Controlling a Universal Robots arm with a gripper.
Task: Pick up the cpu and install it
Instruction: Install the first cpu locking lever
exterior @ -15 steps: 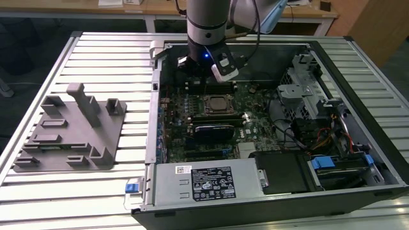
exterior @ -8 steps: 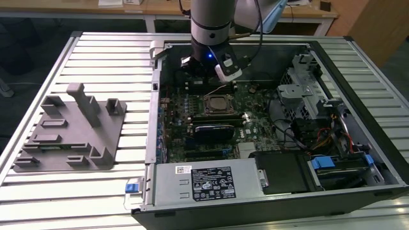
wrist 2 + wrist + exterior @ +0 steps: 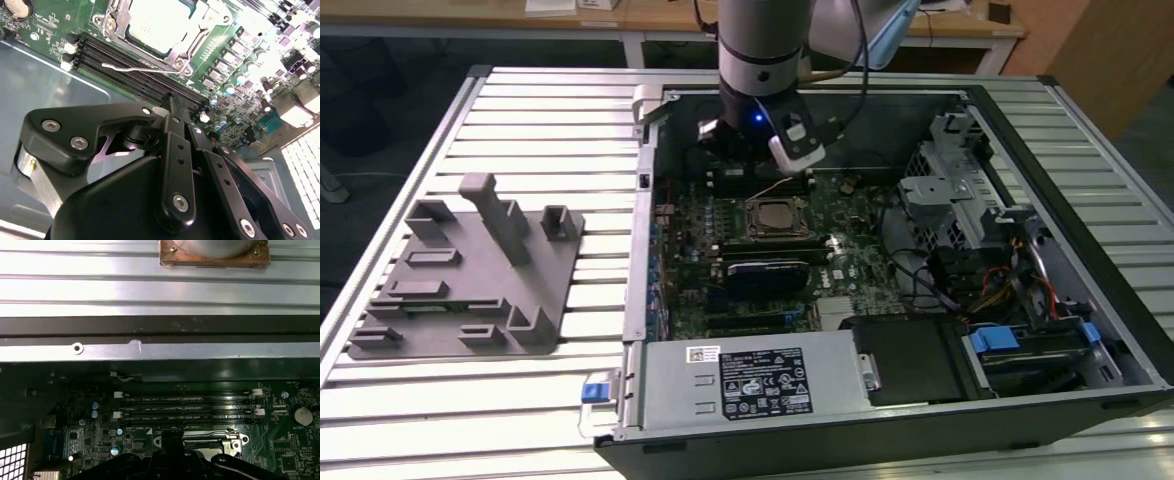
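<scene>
A: So, cpu [image 3: 159,22] where?
B: Sat in the mobo socket [image 3: 114,22], inside the open PC case [image 3: 854,440] on the slatted tabletop [image 3: 520,120].
A: And the hand [image 3: 172,102]?
B: Hovers over the RAM slots [image 3: 100,52] just beside the socket. Clenched, on nothing. Grey fixture tray [image 3: 467,290] sits well apart, exterior view's left.

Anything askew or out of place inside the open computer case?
The thin wire lever beside the cpu lies loose across the memory slots in the second wrist view, apparently unlatched; the cpu itself looks seated. Nothing else stands out.
</scene>
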